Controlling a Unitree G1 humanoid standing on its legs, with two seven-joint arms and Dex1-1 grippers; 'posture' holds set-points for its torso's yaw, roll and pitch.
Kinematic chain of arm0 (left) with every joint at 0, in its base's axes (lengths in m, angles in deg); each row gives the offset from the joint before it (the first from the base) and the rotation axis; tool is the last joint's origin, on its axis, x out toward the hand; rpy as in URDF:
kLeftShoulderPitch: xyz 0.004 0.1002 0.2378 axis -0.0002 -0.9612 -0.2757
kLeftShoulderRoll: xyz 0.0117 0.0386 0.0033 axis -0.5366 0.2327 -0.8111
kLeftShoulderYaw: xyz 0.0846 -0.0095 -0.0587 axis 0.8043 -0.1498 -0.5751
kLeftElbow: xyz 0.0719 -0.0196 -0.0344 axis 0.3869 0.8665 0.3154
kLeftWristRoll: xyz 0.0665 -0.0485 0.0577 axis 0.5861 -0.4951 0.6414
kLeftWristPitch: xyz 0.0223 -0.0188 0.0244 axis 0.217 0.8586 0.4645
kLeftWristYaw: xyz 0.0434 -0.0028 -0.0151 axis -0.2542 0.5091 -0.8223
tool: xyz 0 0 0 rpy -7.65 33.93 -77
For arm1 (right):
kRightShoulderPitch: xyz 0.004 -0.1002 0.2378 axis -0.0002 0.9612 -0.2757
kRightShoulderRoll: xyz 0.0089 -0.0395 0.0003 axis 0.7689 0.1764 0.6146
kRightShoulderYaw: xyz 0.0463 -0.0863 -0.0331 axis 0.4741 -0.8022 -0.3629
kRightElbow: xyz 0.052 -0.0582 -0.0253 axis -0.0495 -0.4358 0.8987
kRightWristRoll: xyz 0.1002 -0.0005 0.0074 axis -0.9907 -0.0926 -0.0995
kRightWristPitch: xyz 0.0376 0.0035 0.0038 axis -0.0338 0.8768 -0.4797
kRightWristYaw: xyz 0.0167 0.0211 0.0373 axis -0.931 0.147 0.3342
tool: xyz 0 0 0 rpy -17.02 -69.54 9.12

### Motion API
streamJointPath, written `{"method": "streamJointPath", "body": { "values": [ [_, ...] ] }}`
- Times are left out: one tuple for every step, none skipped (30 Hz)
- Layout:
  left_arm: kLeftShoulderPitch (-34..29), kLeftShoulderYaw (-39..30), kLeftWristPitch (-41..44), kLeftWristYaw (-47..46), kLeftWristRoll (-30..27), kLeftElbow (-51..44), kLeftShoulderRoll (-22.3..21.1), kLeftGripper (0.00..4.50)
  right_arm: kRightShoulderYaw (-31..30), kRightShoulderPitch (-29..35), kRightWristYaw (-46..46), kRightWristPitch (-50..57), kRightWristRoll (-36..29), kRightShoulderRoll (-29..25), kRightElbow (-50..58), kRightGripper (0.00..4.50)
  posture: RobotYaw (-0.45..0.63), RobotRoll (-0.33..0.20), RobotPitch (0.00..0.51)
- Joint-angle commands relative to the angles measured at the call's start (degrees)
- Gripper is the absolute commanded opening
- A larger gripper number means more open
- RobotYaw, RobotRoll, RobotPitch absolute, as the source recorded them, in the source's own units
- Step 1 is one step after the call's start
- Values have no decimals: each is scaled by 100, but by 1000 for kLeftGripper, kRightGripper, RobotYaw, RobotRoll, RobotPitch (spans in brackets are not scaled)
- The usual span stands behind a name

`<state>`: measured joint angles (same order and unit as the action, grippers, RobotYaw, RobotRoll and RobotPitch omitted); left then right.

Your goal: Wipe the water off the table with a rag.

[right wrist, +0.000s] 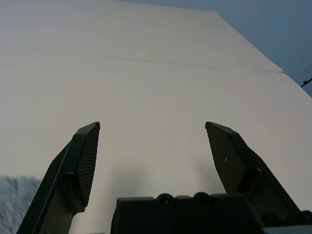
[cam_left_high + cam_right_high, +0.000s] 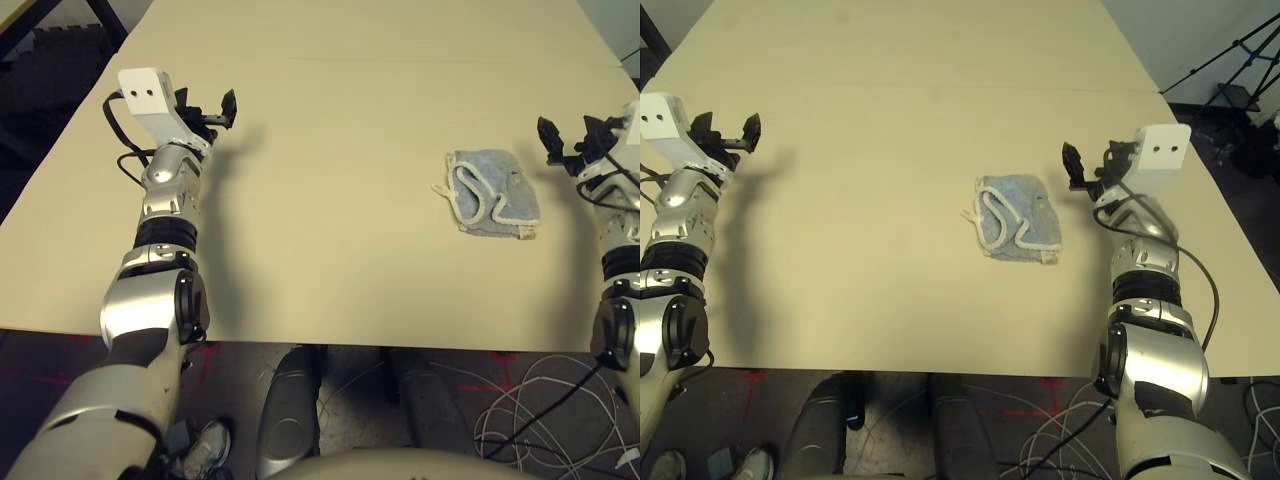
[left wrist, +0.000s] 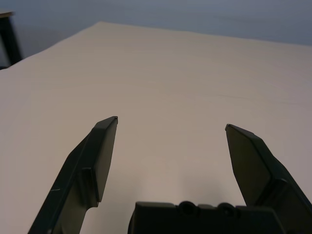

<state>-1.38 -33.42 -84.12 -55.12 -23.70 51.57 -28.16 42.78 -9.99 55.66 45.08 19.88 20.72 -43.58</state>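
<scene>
The rag, a small grey-blue cloth with a white corded hem, lies crumpled on the pale beige table, right of centre. My right gripper hovers just right of the rag, open with nothing between its fingers. A corner of the rag shows beside one finger in the right wrist view. My left gripper is open and empty over bare table at the far left, well away from the rag. The water is too small to make out or hidden.
A faint seam crosses the far part of the table. The table's front edge runs just before my body, with loose cables on the floor below. A tripod stands off the table's right side.
</scene>
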Motion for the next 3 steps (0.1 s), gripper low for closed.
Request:
{"method": "streamJointPath", "body": {
  "values": [
    [-201, -72, -9, -307, 22, 236, 46, 4500, 112, -41, 112, -150, 64, -101, -298, 4479, -22, 0, 246],
    [-218, -54, -11, -332, 34, 269, 73, 4500, 112, -53, 124, -191, 80, -102, -338, 4479, -26, 0, 244],
    [-223, -32, -8, -340, 45, 304, 103, 4500, 114, -66, 136, -216, 95, -106, -376, 4479, -26, 0, 243]
  ]
}}
